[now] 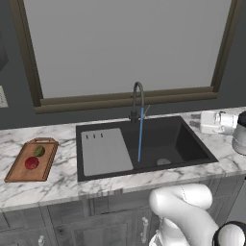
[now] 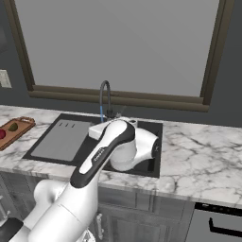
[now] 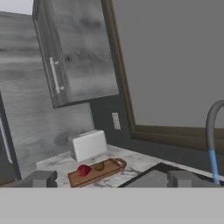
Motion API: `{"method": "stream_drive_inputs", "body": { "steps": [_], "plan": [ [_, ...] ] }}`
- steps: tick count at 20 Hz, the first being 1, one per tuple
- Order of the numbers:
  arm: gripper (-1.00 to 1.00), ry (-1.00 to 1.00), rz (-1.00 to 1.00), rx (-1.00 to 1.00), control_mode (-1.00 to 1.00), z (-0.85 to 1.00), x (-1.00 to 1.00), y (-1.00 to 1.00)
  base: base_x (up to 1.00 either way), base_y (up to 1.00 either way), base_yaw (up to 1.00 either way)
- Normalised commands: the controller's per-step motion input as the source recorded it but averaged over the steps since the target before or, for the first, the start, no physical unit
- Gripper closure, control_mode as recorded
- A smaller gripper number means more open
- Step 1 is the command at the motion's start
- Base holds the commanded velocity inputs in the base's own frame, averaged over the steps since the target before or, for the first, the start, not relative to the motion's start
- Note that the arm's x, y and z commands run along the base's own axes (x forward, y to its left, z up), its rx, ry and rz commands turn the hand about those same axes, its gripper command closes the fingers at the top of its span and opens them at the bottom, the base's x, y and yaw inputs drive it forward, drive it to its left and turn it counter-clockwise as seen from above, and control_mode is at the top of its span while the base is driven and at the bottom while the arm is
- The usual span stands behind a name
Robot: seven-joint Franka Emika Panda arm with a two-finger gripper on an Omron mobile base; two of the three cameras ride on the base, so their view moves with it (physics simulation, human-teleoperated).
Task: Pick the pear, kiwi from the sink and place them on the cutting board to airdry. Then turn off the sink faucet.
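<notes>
At the far left of the marbled white-and-grey bench (image 1: pixel 62 180) lies the cutting board (image 1: pixel 21 168), a brown wooden rectangle with rounded corners and a handle loop at its far short end. Two small fruits rest on it, close together: the kiwi (image 1: pixel 39 151), oval and olive-green with darker shading, nearer the handle, and the pear (image 1: pixel 31 163), roundish and red, toward the board's middle. In the hand view the same board (image 3: pixel 107 171) carries the red pear (image 3: pixel 83 169) and the kiwi (image 3: pixel 100 166) side by side, with a pale boxy toaster (image 3: pixel 89 145) standing behind it against the dark wall and a grey wood-grain wall cabinet (image 3: pixel 76 48) with a slim metal handle above. To the right, the sink (image 1: pixel 182 144) is a large black rectangular basin set into the bench, its left part a flat grey ribbed draining panel (image 1: pixel 104 151). The sink faucet (image 1: pixel 138 98), a slim dark gooseneck with a high arch, stands at the rear rim, and a thin blue stream of water (image 1: pixel 140 139) falls straight from its spout into the basin. Farther right, the claw (image 1: pixel 194 120) hovers above the sink's right rear corner, its fingers spread and holding nothing.
</notes>
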Motion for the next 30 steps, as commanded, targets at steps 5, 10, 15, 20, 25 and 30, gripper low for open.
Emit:
{"method": "stream_drive_inputs", "body": {
  "steps": [5, 10, 15, 20, 25, 30],
  "plan": [
    [-1.0, -0.02, 0.05, 0.0, -1.0, -0.25, 0.27, 0.0, 0.0, 0.0, 0.0],
    [-1.0, -0.05, 0.04, 0.0, -1.0, -0.07, 0.23, 0.0, 0.0, 0.0, 0.0],
    [-1.0, -0.03, 0.02, 0.0, -1.0, -0.14, 0.22, 0.0, 0.0, 0.0, 0.0],
    [-1.0, -0.02, 0.01, 0.0, -1.0, -0.07, 0.2, 0.0, 0.0, 0.0, 0.0],
    [-1.0, 0.0, 0.0, 0.0, -1.0, -0.06, 0.26, 0.0, 0.0, 0.0, 0.0],
    [-1.0, 0.0, 0.0, 0.0, -1.0, -0.17, 0.22, 0.0, 0.0, 0.0, 0.0]
  ]
}}
